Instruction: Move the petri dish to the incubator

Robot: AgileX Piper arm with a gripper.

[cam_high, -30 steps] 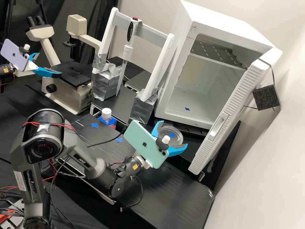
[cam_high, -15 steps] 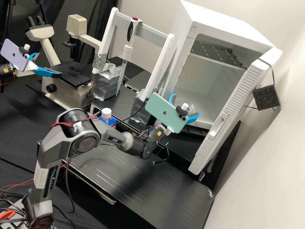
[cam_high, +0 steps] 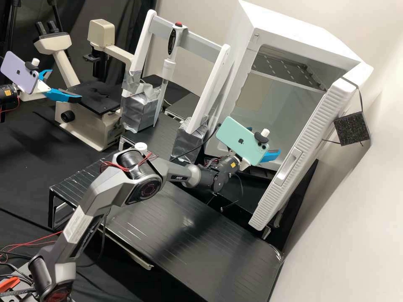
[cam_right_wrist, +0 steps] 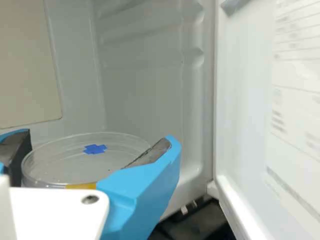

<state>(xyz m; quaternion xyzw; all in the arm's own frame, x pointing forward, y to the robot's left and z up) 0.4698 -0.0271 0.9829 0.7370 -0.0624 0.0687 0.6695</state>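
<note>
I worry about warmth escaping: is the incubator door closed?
No, the incubator door stands swung open, with the inside in plain sight.

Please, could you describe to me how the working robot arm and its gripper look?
The arm is dark grey, with black joints, a white label and thin red wires. Its white gripper has curved, bright blue fingers with dark pads. A mint-green phone is mounted there.

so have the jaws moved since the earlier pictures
Yes. In the high view the jaws have gone from in front of the incubator to its opening, closer to the open door; the wrist view shows the petri dish between them.
</note>
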